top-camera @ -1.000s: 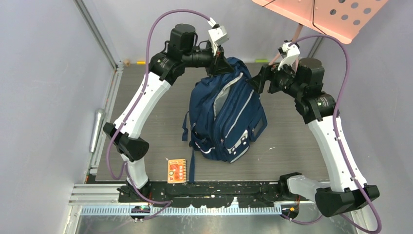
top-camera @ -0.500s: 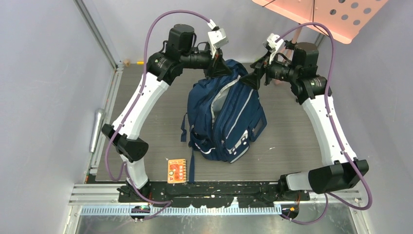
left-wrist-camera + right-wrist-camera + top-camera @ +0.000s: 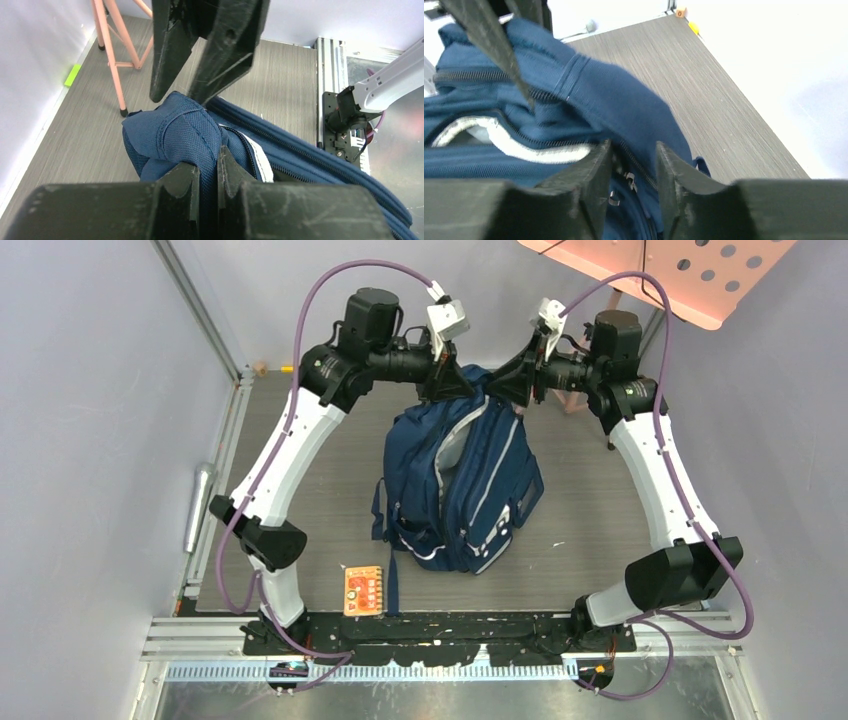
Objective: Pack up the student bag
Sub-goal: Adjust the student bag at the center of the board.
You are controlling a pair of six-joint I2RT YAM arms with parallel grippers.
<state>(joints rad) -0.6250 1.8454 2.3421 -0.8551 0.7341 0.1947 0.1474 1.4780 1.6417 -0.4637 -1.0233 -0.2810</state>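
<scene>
At top of student bag: left fingers pinch fabric tight; right fingers half-open astride zip.

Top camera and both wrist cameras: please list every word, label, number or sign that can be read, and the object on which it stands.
No text can be read in any view.
On the orange card: printed marks, too small to read.
On the student bag: pale patches, nothing legible.
</scene>
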